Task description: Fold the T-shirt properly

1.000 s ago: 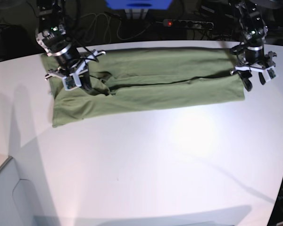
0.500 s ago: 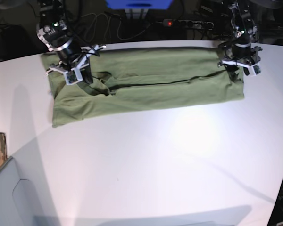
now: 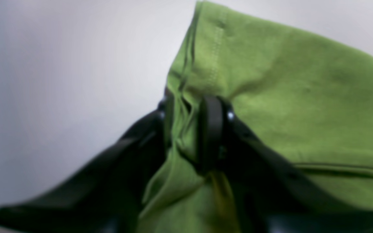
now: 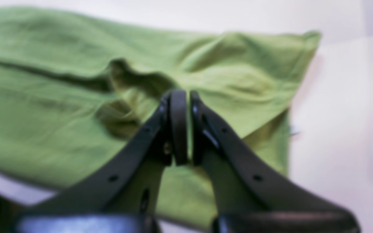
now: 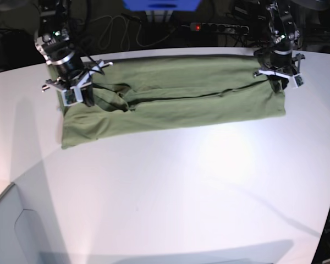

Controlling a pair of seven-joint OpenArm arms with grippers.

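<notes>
White tabletop (image 5: 170, 187) lies bare in the foreground. Beyond it, the T-shirt (image 5: 176, 96) is spread as a long band across the far side. One end is being pinched by the left gripper (image 3: 188, 129), cloth bunched between its jaws. The right gripper (image 4: 184, 126) is clenched at the other end; no cloth is caught there. A thin pinch could slip, so the fold might be dragged askew.

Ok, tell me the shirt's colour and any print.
The shirt is plain olive green, no print visible. The base view shows it best.
</notes>
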